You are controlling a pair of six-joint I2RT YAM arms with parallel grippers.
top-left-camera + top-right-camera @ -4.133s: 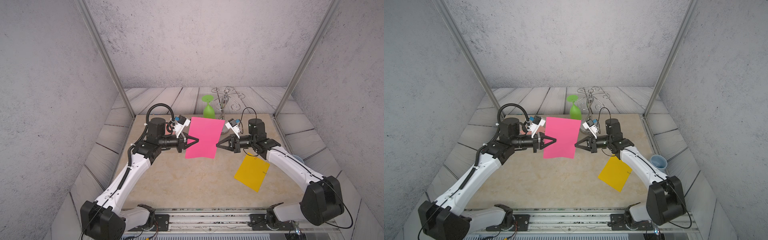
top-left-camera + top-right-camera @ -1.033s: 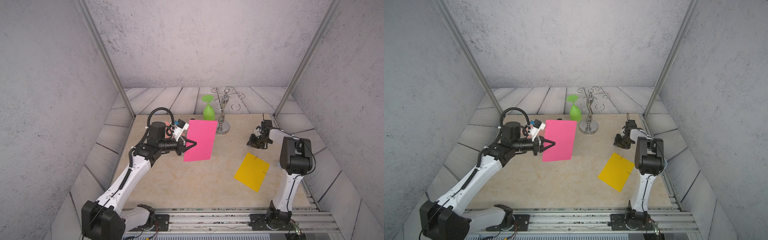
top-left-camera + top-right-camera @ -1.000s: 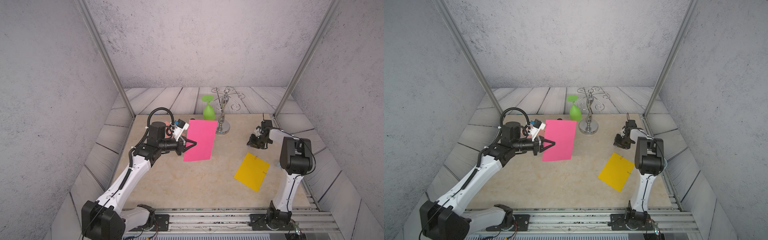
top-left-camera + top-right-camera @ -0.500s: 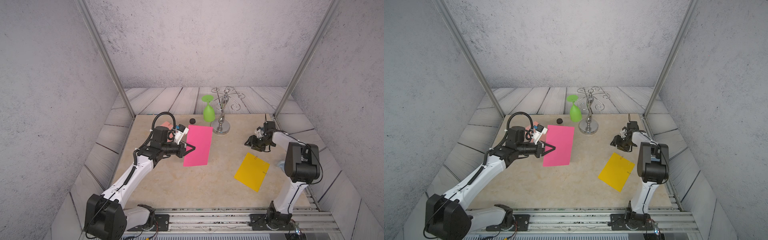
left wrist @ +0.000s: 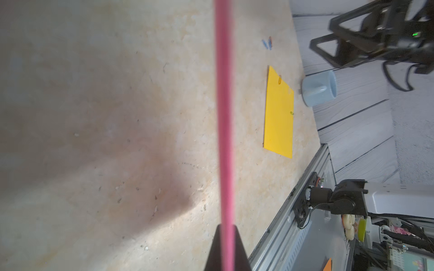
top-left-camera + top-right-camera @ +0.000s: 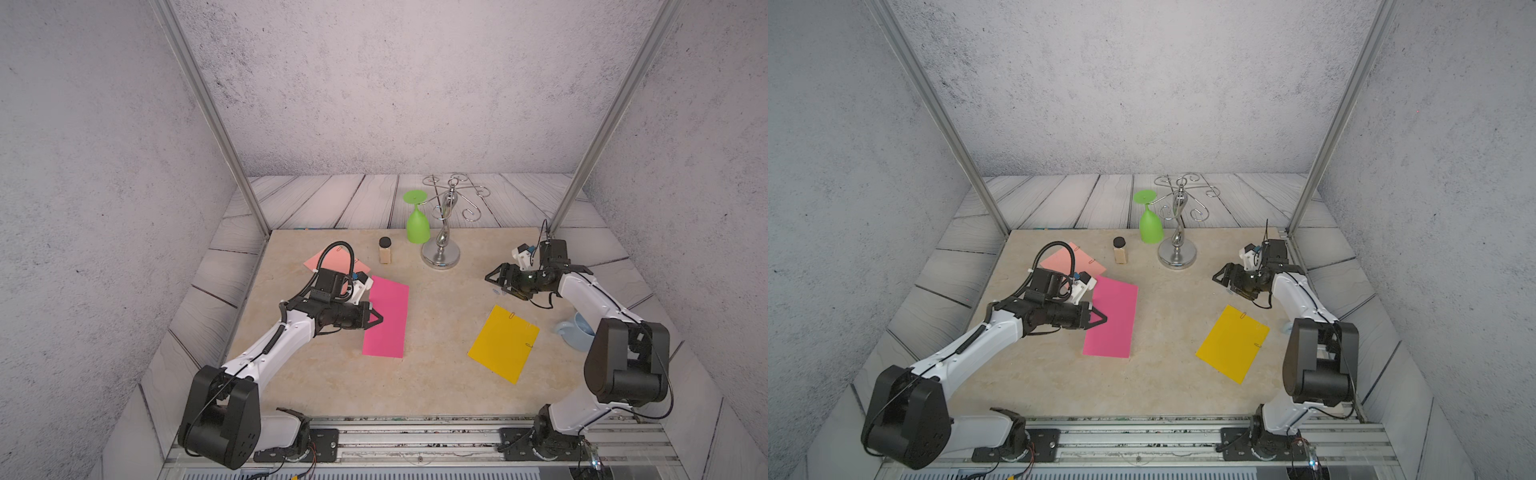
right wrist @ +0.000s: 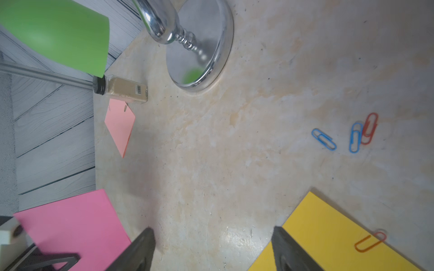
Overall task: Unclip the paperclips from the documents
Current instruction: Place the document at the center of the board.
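Note:
The magenta document [image 6: 386, 316] [image 6: 1113, 318] is held by its left edge in my left gripper [image 6: 379, 319] [image 6: 1103, 319], which is shut on it. The left wrist view shows this sheet edge-on [image 5: 224, 117] between the closed tips [image 5: 226, 227]. The salmon document [image 6: 337, 261] [image 7: 119, 124] lies at the back left with clips on it. The yellow document [image 6: 503, 343] [image 5: 279, 112] lies front right with an orange paperclip [image 7: 368, 241] on one edge. My right gripper [image 6: 498, 284] [image 7: 212, 231] is open and empty. Beside it, three loose paperclips lie on the table: two blue [image 7: 324, 139] [image 7: 355, 138], one red [image 7: 369, 131].
A chrome wire stand [image 6: 441, 253] holds an upside-down green glass [image 6: 417, 224] at the back. A small spice jar [image 6: 385, 251] stands beside them. A pale blue mug [image 6: 575, 330] lies off the table's right edge. A metal rail [image 6: 415, 432] runs along the front.
My right gripper has opened and moved rightward over the loose clips. My left gripper has carried the magenta sheet down and toward the front, uncovering the spice jar.

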